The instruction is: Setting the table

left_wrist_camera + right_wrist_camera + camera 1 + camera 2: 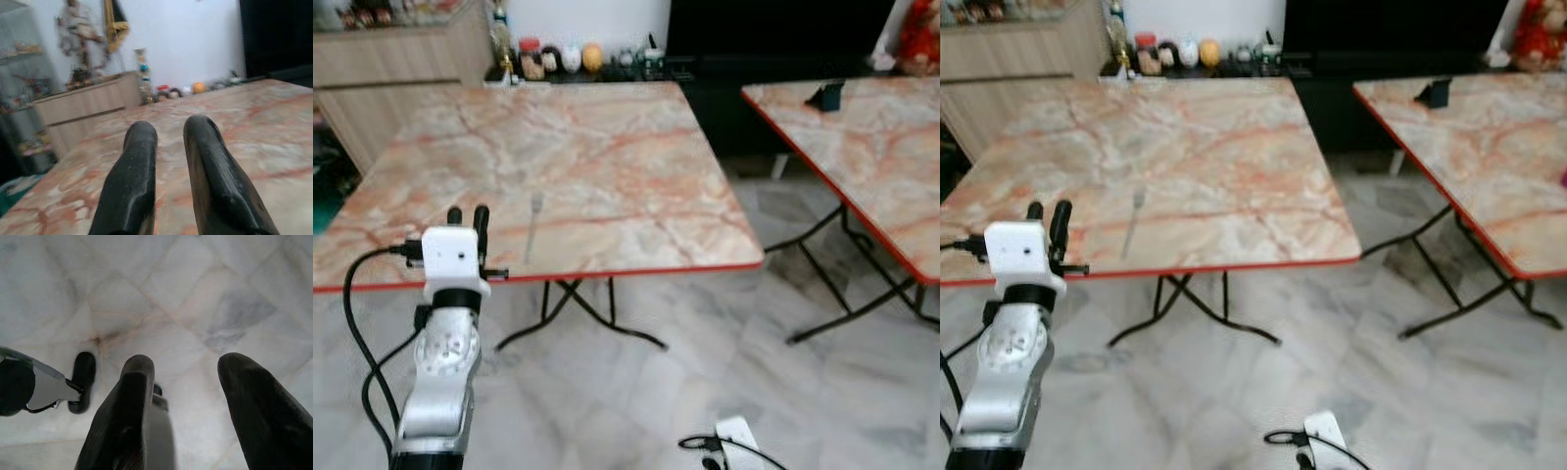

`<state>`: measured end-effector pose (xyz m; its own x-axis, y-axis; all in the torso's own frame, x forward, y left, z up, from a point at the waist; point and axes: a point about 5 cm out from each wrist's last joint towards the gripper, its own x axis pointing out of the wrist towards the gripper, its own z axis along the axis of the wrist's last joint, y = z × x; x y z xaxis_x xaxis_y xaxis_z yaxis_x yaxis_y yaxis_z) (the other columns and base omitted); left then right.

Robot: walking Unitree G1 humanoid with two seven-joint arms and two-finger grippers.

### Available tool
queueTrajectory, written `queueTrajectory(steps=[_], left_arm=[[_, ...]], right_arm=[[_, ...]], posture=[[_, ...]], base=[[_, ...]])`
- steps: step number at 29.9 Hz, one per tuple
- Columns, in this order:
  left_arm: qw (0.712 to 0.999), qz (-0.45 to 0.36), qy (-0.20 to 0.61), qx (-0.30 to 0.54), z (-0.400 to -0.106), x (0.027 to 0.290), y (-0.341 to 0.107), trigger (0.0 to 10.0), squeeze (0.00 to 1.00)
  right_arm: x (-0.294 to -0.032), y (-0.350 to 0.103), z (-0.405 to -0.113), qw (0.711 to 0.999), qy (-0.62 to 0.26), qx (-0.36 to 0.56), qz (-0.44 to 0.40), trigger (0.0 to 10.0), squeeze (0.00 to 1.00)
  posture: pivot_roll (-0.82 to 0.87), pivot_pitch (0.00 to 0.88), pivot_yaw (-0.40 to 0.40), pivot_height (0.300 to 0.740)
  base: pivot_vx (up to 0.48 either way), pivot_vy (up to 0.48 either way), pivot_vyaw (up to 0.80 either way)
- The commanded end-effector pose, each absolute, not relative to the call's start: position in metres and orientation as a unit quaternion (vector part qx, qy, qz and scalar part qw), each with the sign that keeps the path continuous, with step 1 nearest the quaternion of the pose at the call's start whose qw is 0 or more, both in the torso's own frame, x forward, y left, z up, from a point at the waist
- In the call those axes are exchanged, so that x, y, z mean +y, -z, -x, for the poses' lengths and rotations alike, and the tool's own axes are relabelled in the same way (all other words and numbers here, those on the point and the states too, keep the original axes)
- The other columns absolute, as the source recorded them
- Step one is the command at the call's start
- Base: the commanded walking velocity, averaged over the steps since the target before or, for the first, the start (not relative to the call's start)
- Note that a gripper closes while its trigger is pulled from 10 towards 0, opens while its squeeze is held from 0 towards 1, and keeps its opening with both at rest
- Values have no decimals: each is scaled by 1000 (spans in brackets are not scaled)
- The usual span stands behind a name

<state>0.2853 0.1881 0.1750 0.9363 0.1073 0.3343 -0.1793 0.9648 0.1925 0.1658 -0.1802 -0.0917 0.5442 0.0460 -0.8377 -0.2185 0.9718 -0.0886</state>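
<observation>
A silver fork (535, 219) lies alone on the marble-patterned table (607, 147) with a red rim, a little in from its near edge. My left gripper (468, 215) is raised over the table's front left part, to the left of the fork and apart from it. Its fingers (142, 142) stand a narrow gap apart with nothing between them. My right gripper (186, 367) hangs low over the tiled floor, open and empty.
A second table of the same kind (871, 157) stands to the right with a small dark object (826, 95) on it; a strip of floor runs between the two. Jars and ornaments (558, 57) line a low shelf behind. A wooden cabinet (391, 54) stands at the back left.
</observation>
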Motion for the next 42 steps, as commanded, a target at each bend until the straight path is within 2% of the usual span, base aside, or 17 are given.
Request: queueTrajectory(steps=[1, 8, 12, 14, 26, 42], left_arm=[[976, -117, -70, -171, -286, 188, -179, 10000, 0], [975, -118, -71, -172, -286, 188, -180, 10000, 0], [976, -121, -61, -169, -286, 186, -179, 10000, 0], [979, -121, -30, -163, -286, 177, -175, 10000, 0], [981, -104, -19, -161, -287, 172, -175, 10000, 0], [980, -109, -20, -163, -287, 174, -176, 10000, 0]], right_arm=[[-180, 93, -163, 873, -70, 476, 85, 10000, 0], [-180, 92, -164, 873, -69, 475, 84, 10000, 0], [-180, 92, -164, 873, -70, 475, 83, 10000, 0], [-181, 92, -164, 873, -70, 475, 83, 10000, 0], [-181, 92, -165, 874, -66, 474, 84, 10000, 0], [-181, 92, -166, 874, -69, 473, 92, 10000, 0]], posture=[[5, 0, 4, 740], [8, 0, 1, 740], [9, 0, -1, 740], [9, 0, -1, 740], [7, 0, -3, 740], [7, 0, -2, 740]], base=[[0, 352, 0], [0, 344, 0], [0, 0, 0], [0, 0, 0], [0, 0, 0], [285, 0, 0]])
